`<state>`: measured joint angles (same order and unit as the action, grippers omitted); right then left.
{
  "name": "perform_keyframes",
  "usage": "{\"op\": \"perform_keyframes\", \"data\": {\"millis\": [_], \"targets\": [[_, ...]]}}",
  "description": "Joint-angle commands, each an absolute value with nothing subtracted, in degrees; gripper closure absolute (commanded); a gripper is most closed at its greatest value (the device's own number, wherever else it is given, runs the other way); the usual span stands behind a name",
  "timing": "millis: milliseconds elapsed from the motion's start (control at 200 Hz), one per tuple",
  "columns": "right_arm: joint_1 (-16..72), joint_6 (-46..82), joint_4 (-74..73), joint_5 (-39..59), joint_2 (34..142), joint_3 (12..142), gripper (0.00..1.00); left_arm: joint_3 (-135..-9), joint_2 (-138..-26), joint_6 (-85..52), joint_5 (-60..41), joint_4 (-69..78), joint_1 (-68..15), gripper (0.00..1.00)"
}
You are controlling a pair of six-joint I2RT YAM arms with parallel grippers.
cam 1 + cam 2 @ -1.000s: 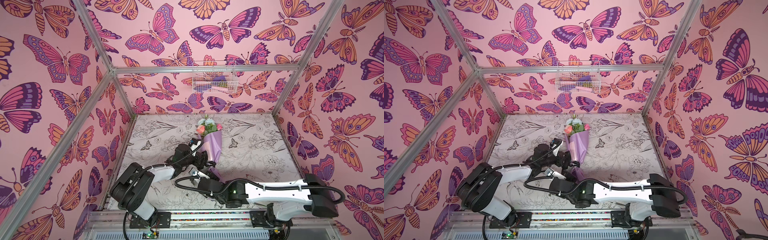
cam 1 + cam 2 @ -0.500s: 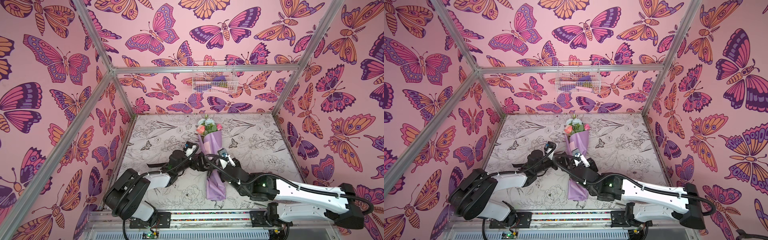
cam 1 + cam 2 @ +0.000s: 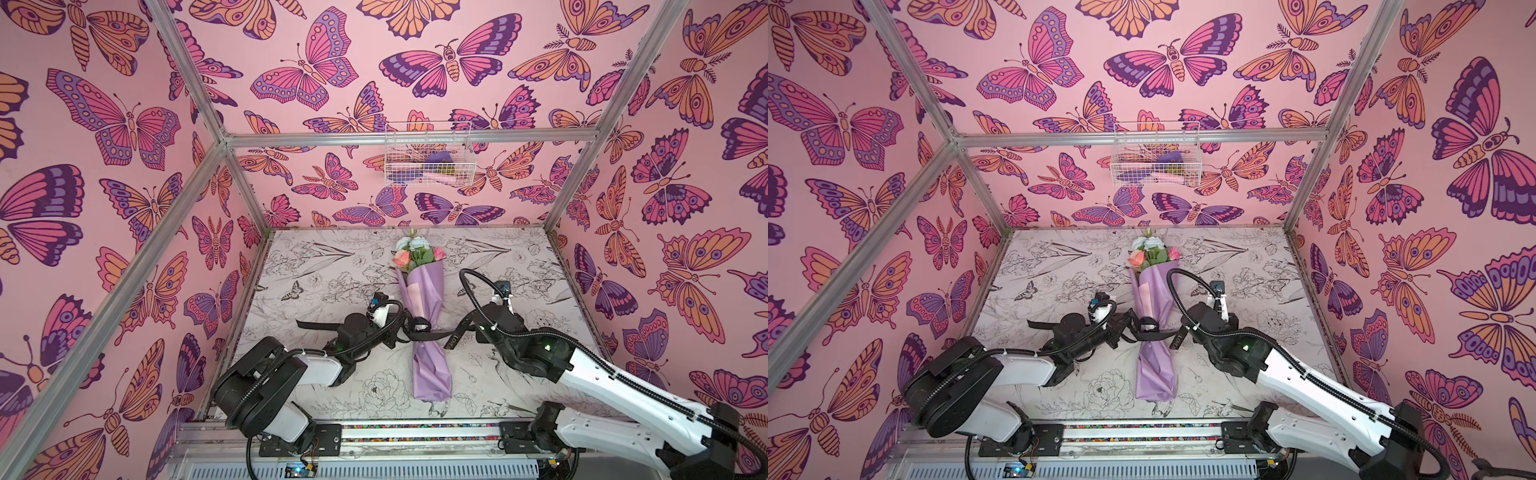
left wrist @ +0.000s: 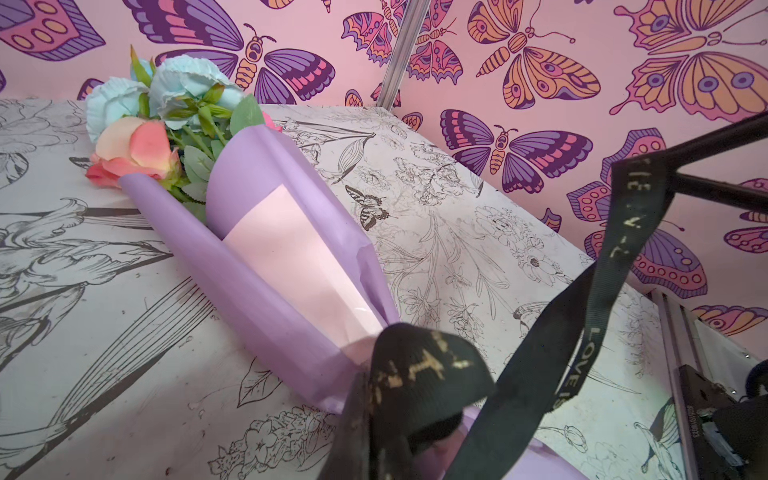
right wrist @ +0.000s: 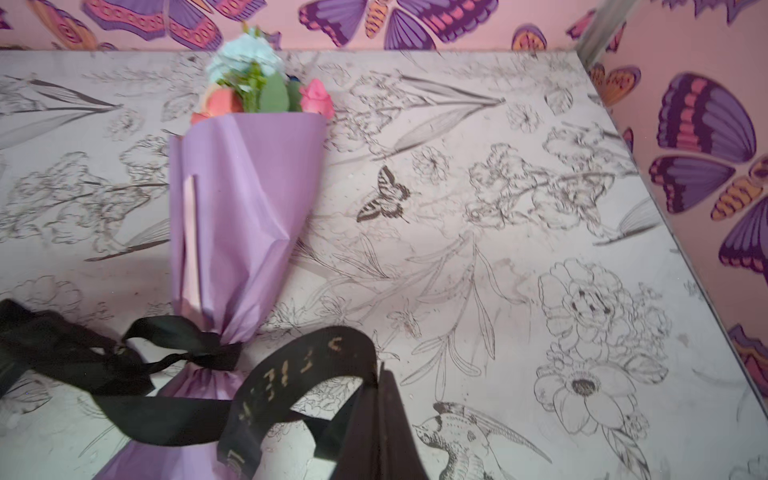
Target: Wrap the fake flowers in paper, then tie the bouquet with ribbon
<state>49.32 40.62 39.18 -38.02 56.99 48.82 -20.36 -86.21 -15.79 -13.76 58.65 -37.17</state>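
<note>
The left pincer [image 3: 400, 332] and right pincer [image 3: 473, 327] pinch ribbon [image 3: 436, 335] round the bouquet [image 3: 419, 291].

Bouquet of fake flowers [image 3: 423, 297] lying flat mid-table, coral-pink and pale blue blooms [image 3: 411, 254] with green leaves at far end, lilac-and-pink wrapping paper [image 3: 432, 374] cinched midway by knotted black ribbon [image 3: 420, 328], tail end near.

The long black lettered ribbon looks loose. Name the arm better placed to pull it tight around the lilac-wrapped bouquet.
Right, probably. The right gripper grips the long black lettered ribbon well clear of the lilac-wrapped bouquet of fake flowers, with room to pull outward; the left gripper sits close beside it.
</note>
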Motion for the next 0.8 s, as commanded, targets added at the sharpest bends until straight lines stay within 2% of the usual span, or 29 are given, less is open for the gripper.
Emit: {"op": "perform_keyframes", "data": {"millis": [0,255,606,796], "targets": [[45.51,46.35,43.37,-33.59,57.31,47.46,1.00,-21.54,-87.38,-12.94,-11.60,62.82,-37.50,1.00],[38.87,47.64,43.37,-31.98,56.78,44.24,1.00,-24.79,-88.75,-10.33,-12.52,63.64,-38.05,1.00],[34.28,48.26,43.16,-31.08,55.69,40.01,1.00,-28.82,-92.19,-6.68,-14.79,62.45,-43.20,1.00],[31.13,49.46,41.51,-28.36,55.28,35.43,0.88,-23.72,-92.05,-6.62,-13.48,66.86,-45.66,1.00]]}}
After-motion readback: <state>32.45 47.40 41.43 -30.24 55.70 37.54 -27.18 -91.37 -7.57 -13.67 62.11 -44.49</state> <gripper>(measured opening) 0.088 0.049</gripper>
